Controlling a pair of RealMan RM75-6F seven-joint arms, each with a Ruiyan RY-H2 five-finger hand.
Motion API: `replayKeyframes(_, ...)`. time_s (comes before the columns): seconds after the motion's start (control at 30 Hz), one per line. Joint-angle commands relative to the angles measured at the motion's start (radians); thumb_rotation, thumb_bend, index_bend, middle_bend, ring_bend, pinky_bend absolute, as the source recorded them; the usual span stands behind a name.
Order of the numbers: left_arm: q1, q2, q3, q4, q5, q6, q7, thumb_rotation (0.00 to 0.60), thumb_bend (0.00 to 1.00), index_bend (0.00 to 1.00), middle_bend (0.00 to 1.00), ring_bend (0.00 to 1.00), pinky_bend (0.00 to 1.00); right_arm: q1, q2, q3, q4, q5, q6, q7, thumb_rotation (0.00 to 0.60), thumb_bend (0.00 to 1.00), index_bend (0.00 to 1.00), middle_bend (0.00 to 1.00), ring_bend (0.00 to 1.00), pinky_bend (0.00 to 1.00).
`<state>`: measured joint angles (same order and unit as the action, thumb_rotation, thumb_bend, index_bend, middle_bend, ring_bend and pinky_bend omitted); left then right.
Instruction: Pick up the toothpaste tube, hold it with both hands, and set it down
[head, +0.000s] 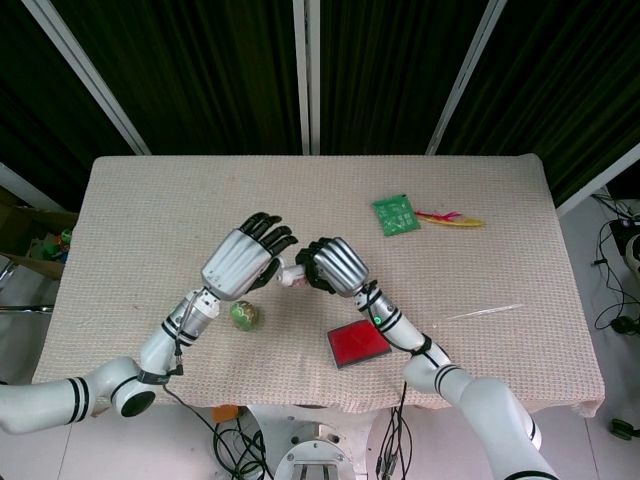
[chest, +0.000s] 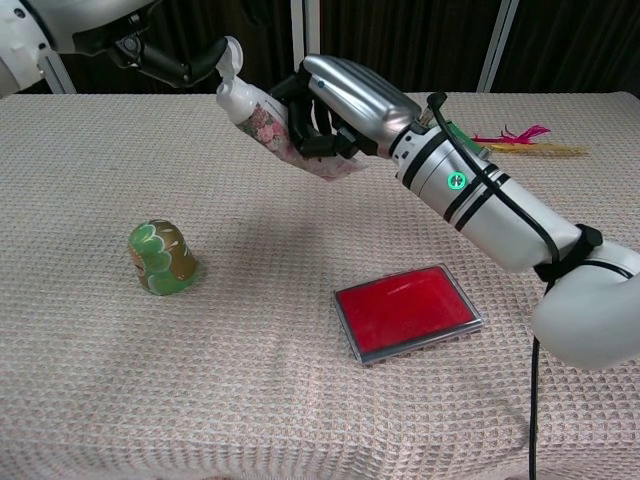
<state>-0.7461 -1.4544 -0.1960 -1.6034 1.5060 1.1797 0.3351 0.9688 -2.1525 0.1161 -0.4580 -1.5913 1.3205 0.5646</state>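
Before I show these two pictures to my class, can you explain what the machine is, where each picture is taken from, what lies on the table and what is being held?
This is a robot with two arms, each ending in a mechanical hand. One picture looks down from its head, the other looks out from its chest.

The right hand grips a toothpaste tube above the table, which is covered with a beige woven cloth. The left hand is beside the tube's cap end, its dark fingertips at the cap; whether they grip it cannot be told.

On the cloth lie a small green cup-shaped thing, a flat red case, a small green packet and a pink and yellow feather-like thing.
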Motion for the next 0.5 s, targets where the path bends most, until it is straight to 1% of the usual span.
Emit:
replayKeyframes(0.03,0.002,0.004,0.001,-0.006,0.0,0.003,-0.004,0.539,0.57,0.28,0.27,0.18,0.23,-0.002,0.004,-0.001,0.0,0.0,-0.001,-0.003,0.6,0.67,0.87,0.7,0.6,0.68)
replayKeyframes(0.23,0.039,0.044,0.01,-0.04,0.022,0.062,-0.026,0.498,0.56,0.26,0.27,0.18,0.22,-0.011,0.041,-0.009,0.005,0.001,-0.028,-0.04,0.6,0.66,0.87,0.7,0.61,0.69)
replayKeyframes(0.33,0.073,0.076,0.017,-0.057,0.019,0.101,-0.028,0.49,0.56,0.26,0.27,0.18,0.22,-0.008,0.082,-0.018,-0.007,0.0,-0.075,-0.114,0.6,0.63,0.87,0.69,0.6,0.69)
replayKeyframes(0.4,0.099,0.096,0.018,-0.066,-0.001,0.12,-0.037,0.489,0.56,0.26,0.27,0.18,0.22,-0.001,0.116,-0.022,-0.034,0.005,-0.124,-0.185,0.6,0.62,0.86,0.68,0.6,0.69)
replayKeyframes(0.5,0.134,0.123,0.018,-0.076,-0.048,0.132,-0.063,0.48,0.55,0.26,0.26,0.18,0.22,0.011,0.163,-0.024,-0.093,0.02,-0.215,-0.325,0.6,0.57,0.81,0.66,0.58,0.64)
